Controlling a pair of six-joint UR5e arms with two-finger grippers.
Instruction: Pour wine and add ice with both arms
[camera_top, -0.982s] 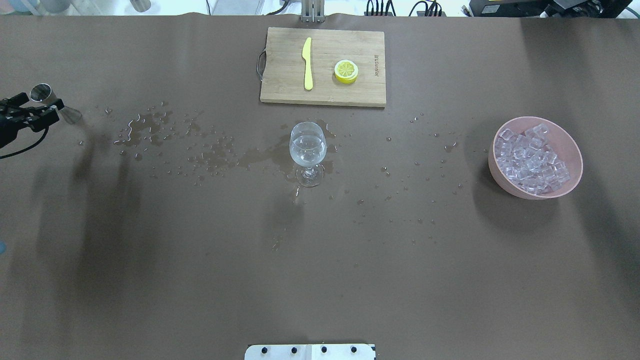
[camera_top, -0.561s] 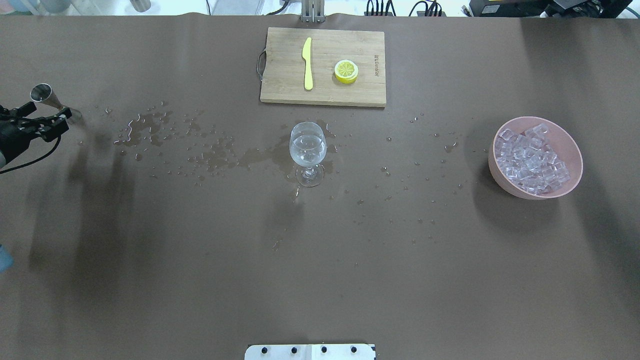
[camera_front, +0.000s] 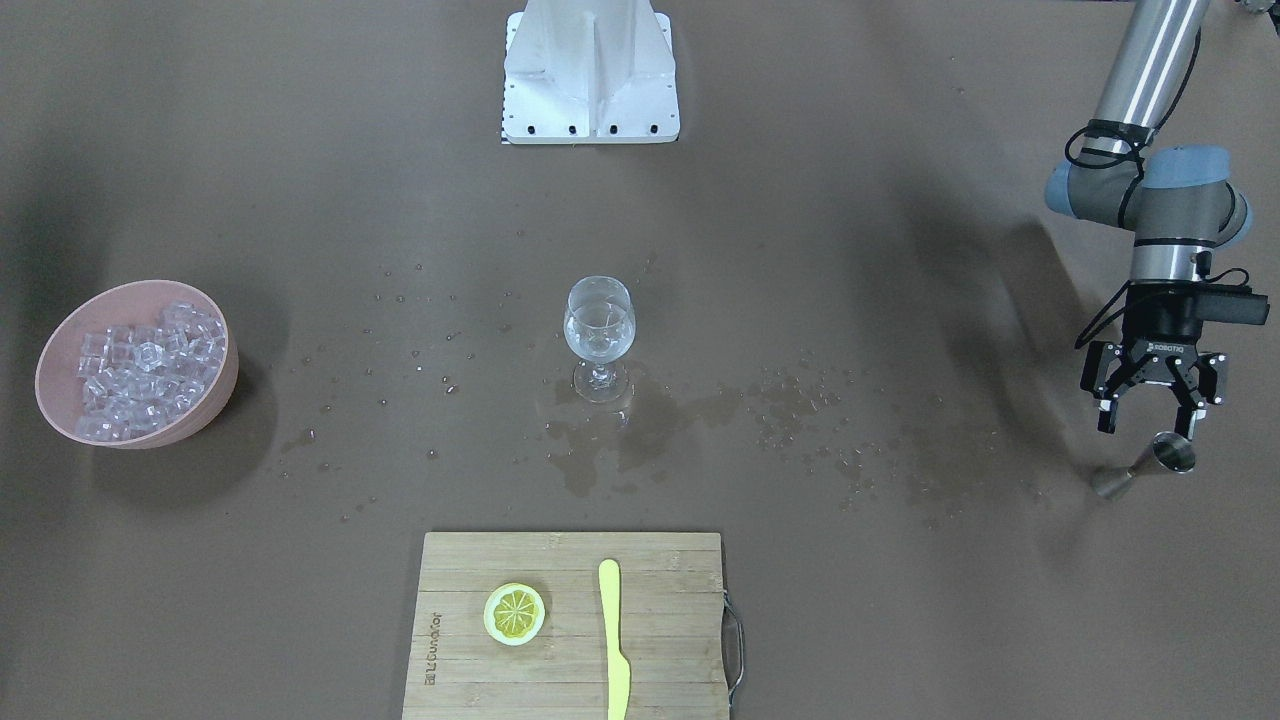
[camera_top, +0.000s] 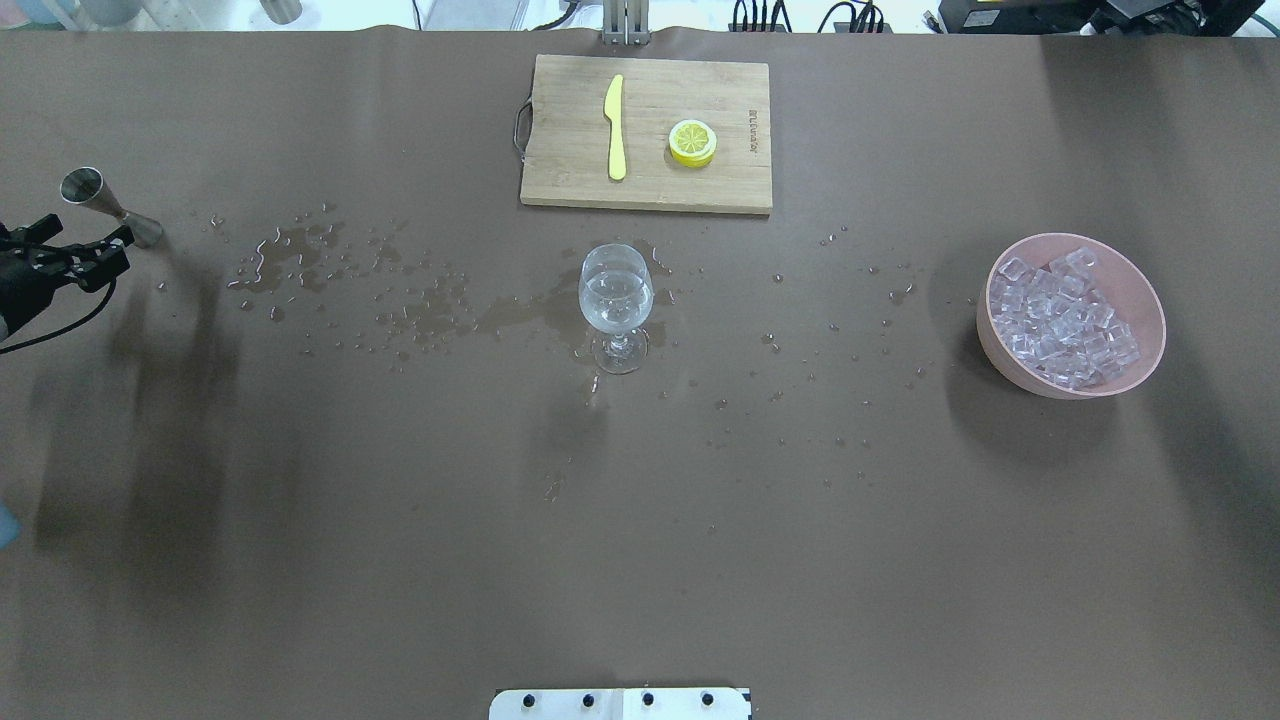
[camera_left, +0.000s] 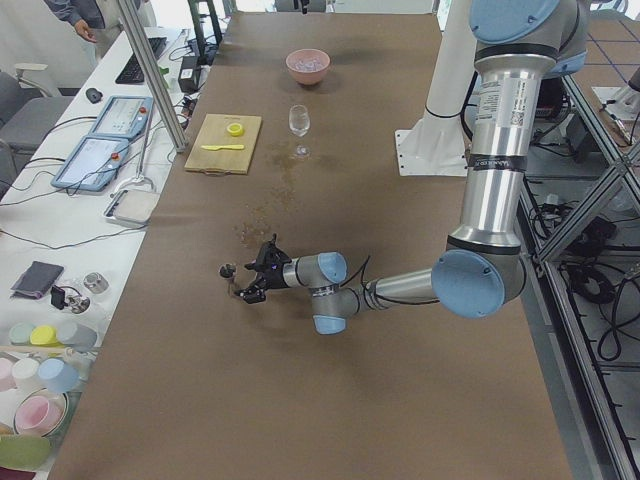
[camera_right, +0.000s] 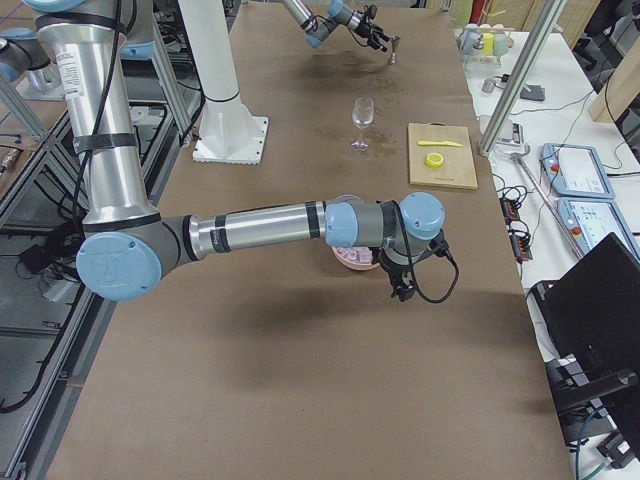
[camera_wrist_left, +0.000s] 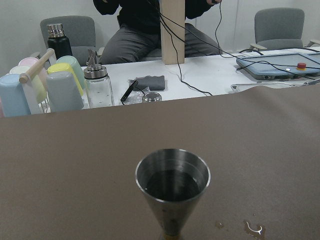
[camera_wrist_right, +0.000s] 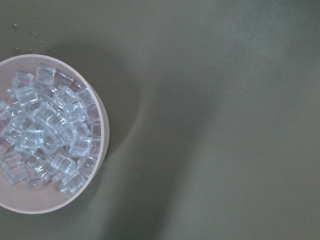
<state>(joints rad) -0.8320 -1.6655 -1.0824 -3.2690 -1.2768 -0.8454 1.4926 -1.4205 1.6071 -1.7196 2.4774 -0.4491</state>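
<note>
Since the left gripper (camera_front: 1147, 428) stands open with the steel jigger (camera_front: 1141, 467) upright just ahead, move forward to put the fingers around it.

2 silver arms (camera_front: 1143, 60), pale blue caps (camera_front: 1187, 165)

Left gripper (camera_top: 82, 238) at left edge, fingers spread, jigger (camera_top: 108, 207) just beside it. Glass (camera_top: 612, 268) with wine (camera_top: 616, 305) mid-table among spills (camera_top: 300, 250). Ice (camera_top: 1065, 320) fills pink bowl (camera_top: 1135, 285) at right; board (camera_top: 560, 150) at far edge.
</note>
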